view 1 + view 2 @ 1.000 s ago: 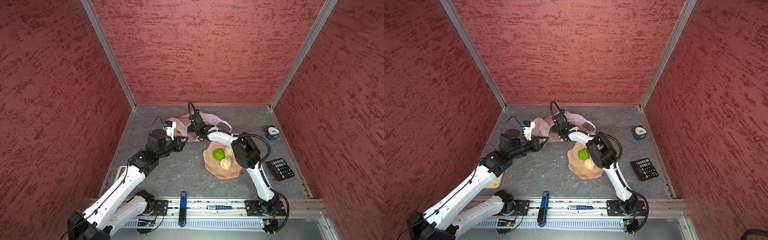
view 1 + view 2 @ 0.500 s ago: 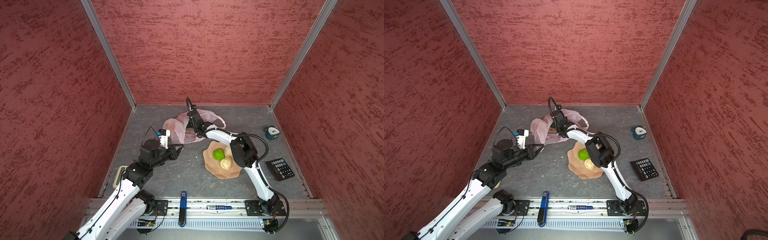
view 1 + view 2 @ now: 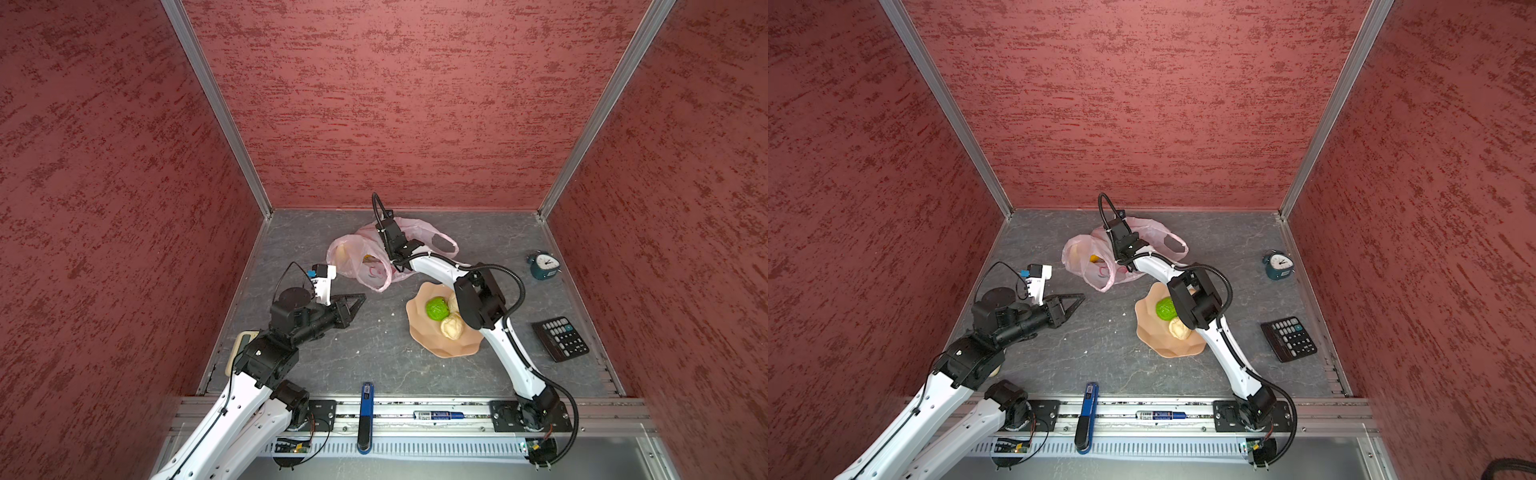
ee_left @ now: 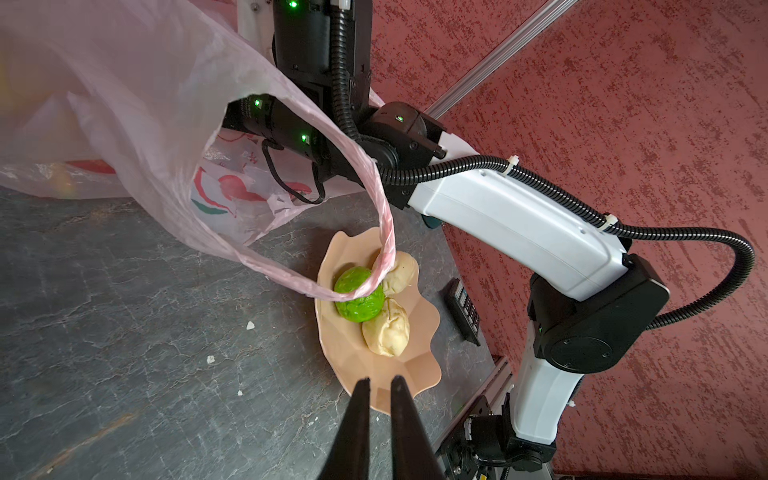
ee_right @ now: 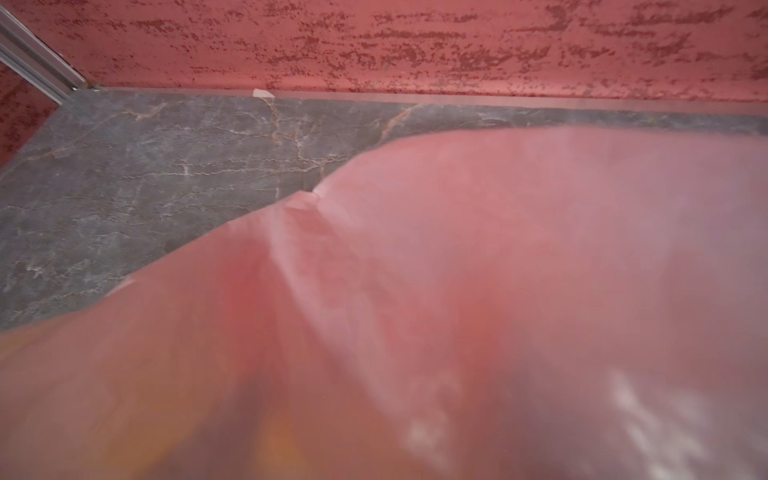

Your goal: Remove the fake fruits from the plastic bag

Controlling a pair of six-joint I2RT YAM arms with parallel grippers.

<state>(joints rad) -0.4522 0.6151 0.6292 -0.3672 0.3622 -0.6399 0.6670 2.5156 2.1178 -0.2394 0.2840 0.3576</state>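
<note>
The pale pink plastic bag (image 3: 361, 266) (image 3: 1092, 268) lies at the back middle of the floor. Through its film a yellowish fruit (image 3: 341, 252) and an orange one (image 3: 368, 259) show faintly. My right gripper's black body (image 3: 395, 243) reaches into the bag's mouth, and its fingers are hidden by plastic. The right wrist view is filled by blurred bag film (image 5: 498, 291). A green ball (image 3: 437, 308) (image 4: 359, 297) and two cream balls (image 4: 388, 332) (image 4: 401, 272) lie in the peach dish (image 3: 440, 349). My left gripper (image 3: 360, 296) (image 4: 380, 380) hovers left of the dish, almost shut and empty.
A teal alarm clock (image 3: 543, 266) stands at the right wall, with a black calculator (image 3: 561, 338) in front of it. A blue tool (image 3: 365, 411) lies on the front rail. A beige flat object (image 3: 239, 349) sits under the left arm. One bag handle (image 4: 374, 232) hangs at the bag's front.
My left gripper has drawn back from the bag toward the front left. The right arm has pushed a little deeper into the bag, and the bag has shifted slightly.
</note>
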